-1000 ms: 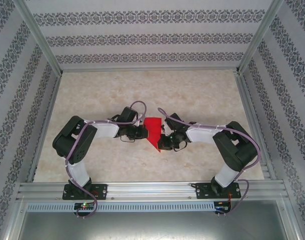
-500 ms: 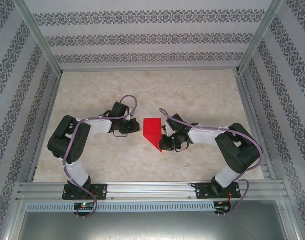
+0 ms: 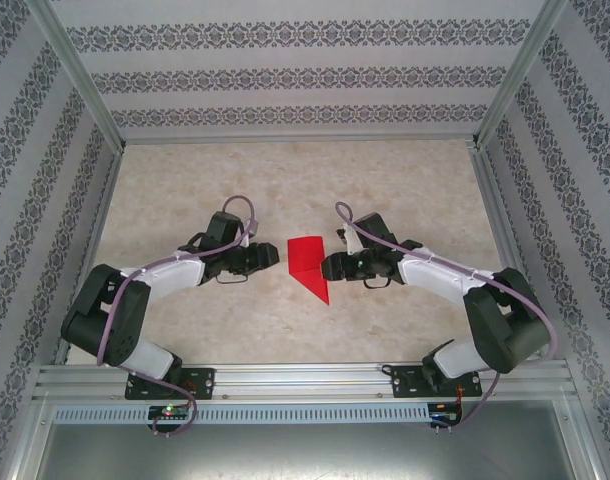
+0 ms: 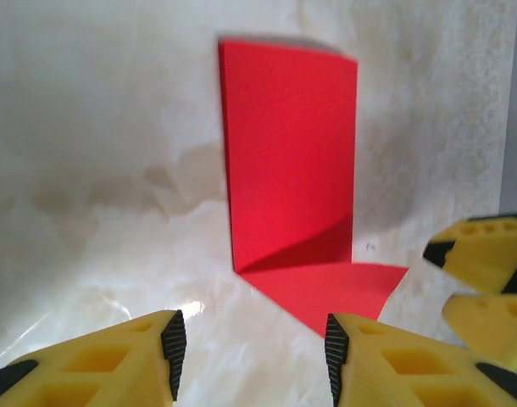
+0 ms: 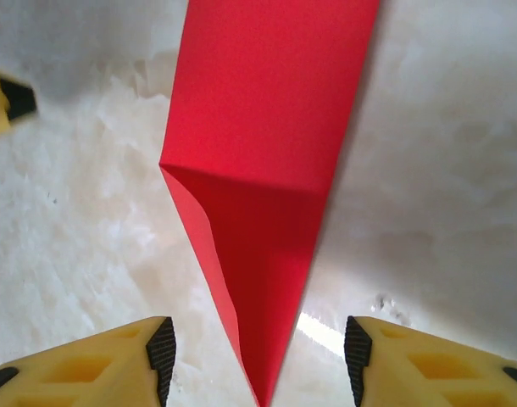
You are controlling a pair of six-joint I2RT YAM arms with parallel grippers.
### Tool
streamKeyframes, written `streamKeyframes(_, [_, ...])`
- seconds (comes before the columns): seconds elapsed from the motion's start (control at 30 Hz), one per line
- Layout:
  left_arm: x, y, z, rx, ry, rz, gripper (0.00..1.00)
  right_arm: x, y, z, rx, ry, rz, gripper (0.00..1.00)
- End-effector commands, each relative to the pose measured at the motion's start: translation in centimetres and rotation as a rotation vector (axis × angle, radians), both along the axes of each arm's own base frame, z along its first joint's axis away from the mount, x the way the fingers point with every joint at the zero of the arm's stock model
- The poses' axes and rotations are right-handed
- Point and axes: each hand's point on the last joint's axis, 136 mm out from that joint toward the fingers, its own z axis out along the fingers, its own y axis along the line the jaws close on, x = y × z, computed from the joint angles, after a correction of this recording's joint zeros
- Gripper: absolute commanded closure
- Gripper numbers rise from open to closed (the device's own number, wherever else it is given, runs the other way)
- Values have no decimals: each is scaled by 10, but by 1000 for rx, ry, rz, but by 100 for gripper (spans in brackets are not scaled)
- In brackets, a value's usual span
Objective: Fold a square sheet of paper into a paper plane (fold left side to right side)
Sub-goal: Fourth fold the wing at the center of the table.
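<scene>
Top external — red paper [image 3: 307,262] lies between both parted jaws, untouched.

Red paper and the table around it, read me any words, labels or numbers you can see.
None readable. The bright red folded paper is blank, and the pale marbled tabletop carries no print.
A tiny dark speck beside the paper is too small to read.

The table [image 3: 405,185] has a beige marbled surface, evenly lit. Wallpaper panels [image 3: 305,72] with grey ornamental bands enclose it on three sides. Aluminium rails [image 3: 305,378] frame the near edge and corners.
</scene>
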Motion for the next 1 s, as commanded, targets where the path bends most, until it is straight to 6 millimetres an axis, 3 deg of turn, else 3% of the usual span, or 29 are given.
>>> streamKeyframes(0.0, [-4, -18, 8, -81, 24, 4, 49, 8, 16, 6, 40, -57, 93, 42])
streamKeyframes(0.1, [-7, -23, 2, -82, 41, 6, 48, 11, 23, 0, 57, -46, 107, 43])
streamKeyframes(0.23, [-7, -33, -7, -99, 84, 1, 48, 14, 25, -12, 42, -22, 108, 56])
streamKeyframes(0.43, [-6, -46, -13, -104, 108, -10, 47, 19, 22, -19, 17, -29, 90, 91])
streamKeyframes(0.5, [-6, -49, -13, -103, 111, -11, 47, 20, 19, -20, 10, -33, 83, 99])
streamKeyframes(0.8, [-4, -66, -14, -111, 127, -41, 49, 21, 11, -25, -19, -25, 63, 100])
streamKeyframes(0.97, [-3, -63, -16, -81, 130, -29, 48, 19, 5, -25, -20, -27, 48, 100])
